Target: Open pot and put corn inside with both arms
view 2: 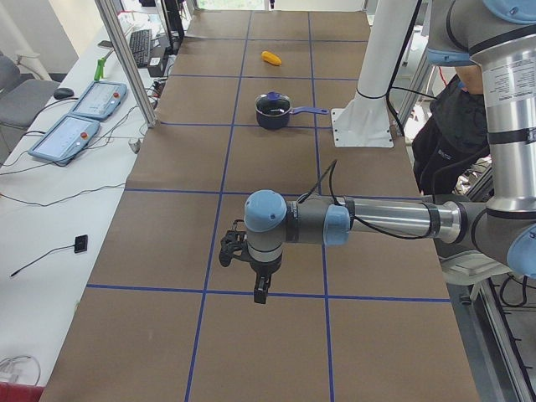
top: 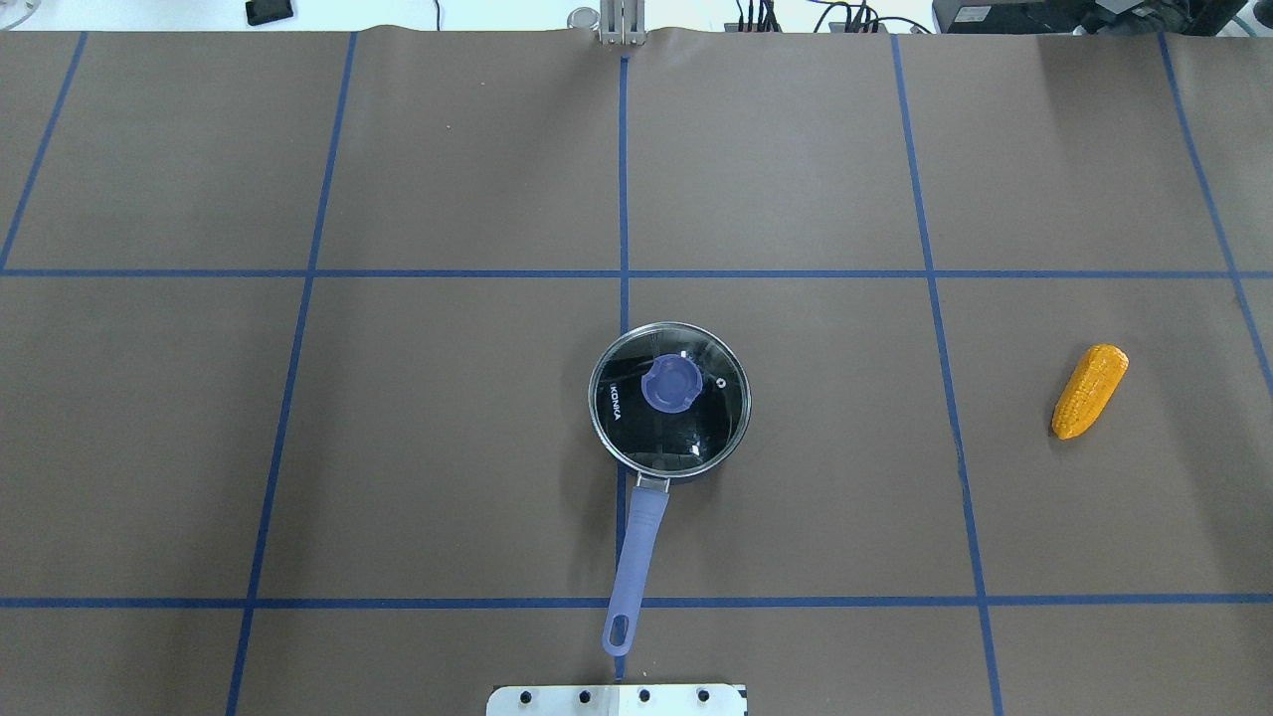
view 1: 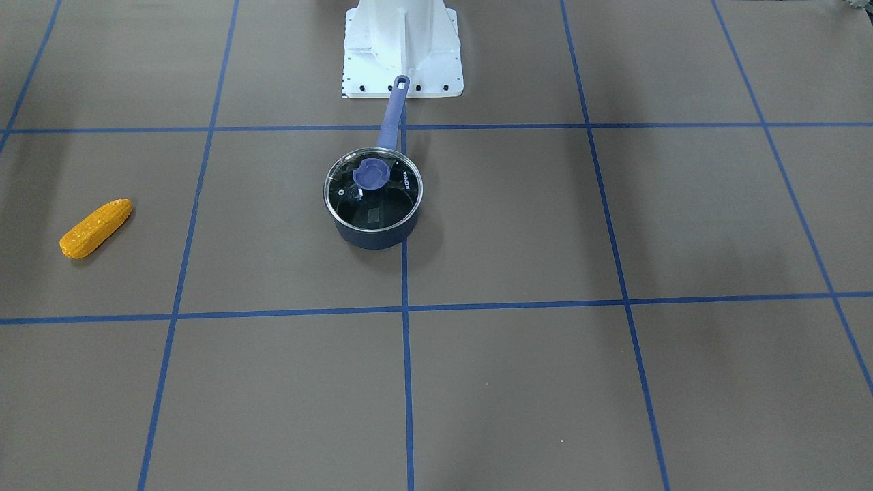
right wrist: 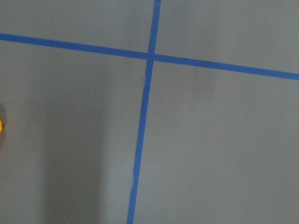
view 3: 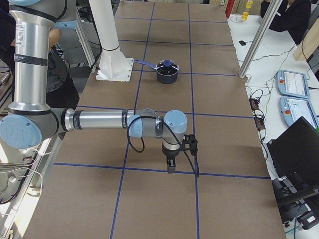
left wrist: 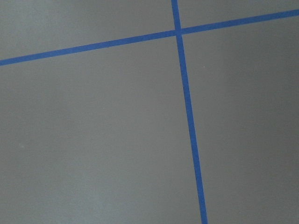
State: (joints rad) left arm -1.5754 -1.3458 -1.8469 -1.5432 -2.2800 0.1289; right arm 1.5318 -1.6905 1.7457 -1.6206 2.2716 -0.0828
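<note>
corn out on the right, pot lidded in the middle

the corn (top: 1090, 391) lies flat on the brown surface (top: 398, 447) on the robot's right side, well apart from the pot (top: 668, 400). from overhead i see its long axis on a slant. the thicker end points away from the robot and outward. the narrower end seems to point back toward the robot and a little toward the pot. the pot sits on the centre tape line with its glass lid (top: 696, 428) on. its purple handle (top: 636, 557) points straight back at the white base (top: 617, 699). the left pincer (view 2: 261, 289) and the right pincer (view 3: 171, 167) hang pointing down over the taped grid, far from both things. i see them only from the side, so i cannot tell whether either is apart or together.
</note>
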